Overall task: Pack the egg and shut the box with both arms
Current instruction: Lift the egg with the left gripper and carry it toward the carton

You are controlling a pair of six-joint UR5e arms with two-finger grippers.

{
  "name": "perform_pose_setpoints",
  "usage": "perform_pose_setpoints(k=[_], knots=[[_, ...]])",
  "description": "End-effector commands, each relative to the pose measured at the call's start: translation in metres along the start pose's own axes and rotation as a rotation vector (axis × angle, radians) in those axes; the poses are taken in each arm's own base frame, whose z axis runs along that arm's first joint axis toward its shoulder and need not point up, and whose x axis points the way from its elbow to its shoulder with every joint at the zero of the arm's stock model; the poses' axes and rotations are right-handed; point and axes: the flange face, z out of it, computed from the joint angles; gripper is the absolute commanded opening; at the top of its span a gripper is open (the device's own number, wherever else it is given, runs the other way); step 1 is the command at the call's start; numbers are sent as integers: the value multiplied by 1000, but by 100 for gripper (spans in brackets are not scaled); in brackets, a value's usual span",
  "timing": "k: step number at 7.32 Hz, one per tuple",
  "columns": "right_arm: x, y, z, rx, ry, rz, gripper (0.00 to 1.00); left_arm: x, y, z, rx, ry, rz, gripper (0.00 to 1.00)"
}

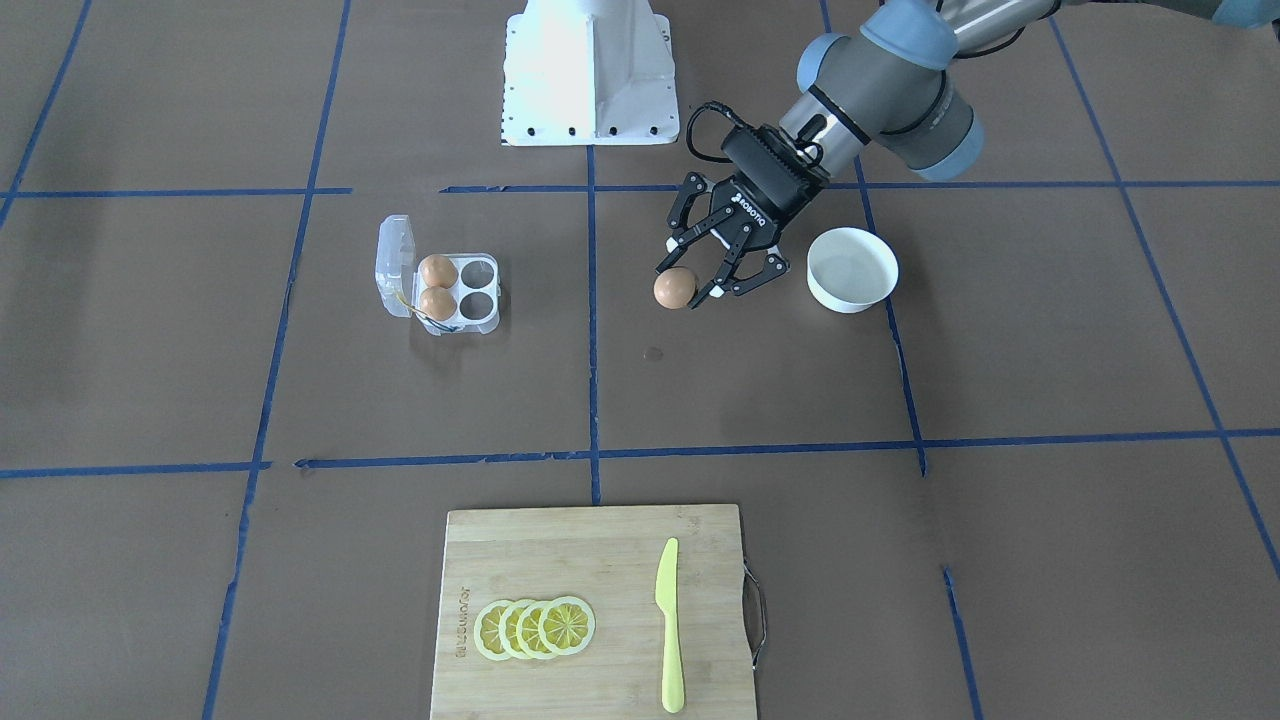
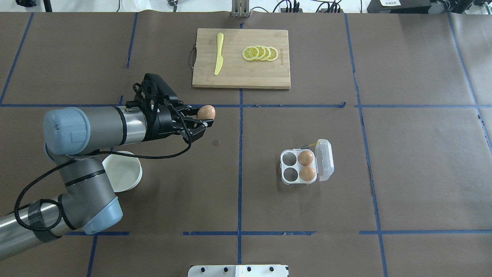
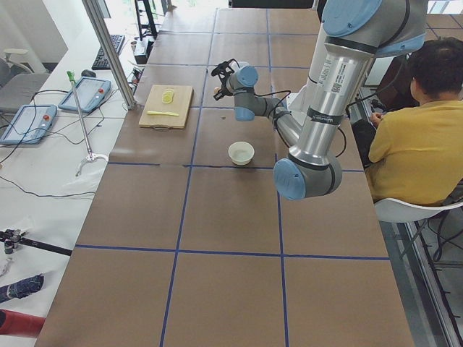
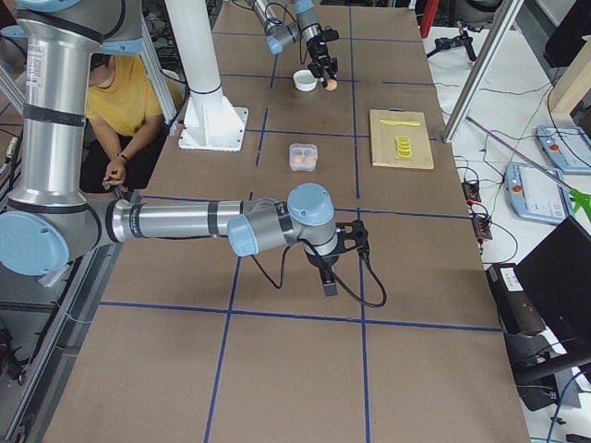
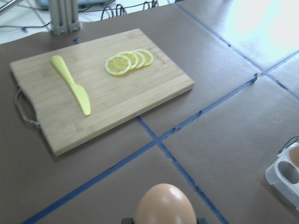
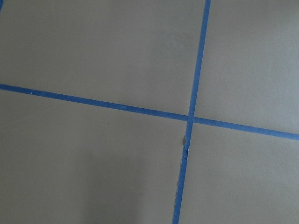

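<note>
In the front-facing view the left arm's jaws grip the egg [image 1: 675,289] above the table [image 1: 1000,330], between the bowl [image 1: 852,268] and the open box [image 1: 489,292] holding two eggs [image 1: 438,272]; from the right side, the near right arm's jaws hang well apart from the box, and they are wide open.

Board: rectangular bamboo cutting board [image 1: 600,560], lower centre of the front view, on the brown paper-covered bench [image 1: 1050,330].
On board: four overlapping yellow lemon slices [image 1: 535,628] left; yellow plastic knife [image 1: 669,625] right.
Bowl: round white bowl [image 1: 845,297], upper right.
</note>
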Motion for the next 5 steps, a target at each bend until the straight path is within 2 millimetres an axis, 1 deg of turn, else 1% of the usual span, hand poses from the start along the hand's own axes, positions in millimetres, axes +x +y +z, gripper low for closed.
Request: perform_pose_setpoints(k=[1, 2, 3, 4, 5], knots=[[0, 0, 0, 0, 1, 0, 100, 45, 15, 59, 137, 21, 108, 0], [0, 0, 0, 0, 1, 0, 100, 63, 15, 87, 189, 15, 182, 0], [0, 0, 0, 0, 1, 0, 100, 74, 26, 97, 187, 33, 191, 0], [0, 0, 0, 0, 1, 0, 100, 93, 40, 110, 168, 50, 187, 0], [1, 1, 1, -1, 1, 1, 100, 129, 49, 134, 171, 33, 174, 0]])
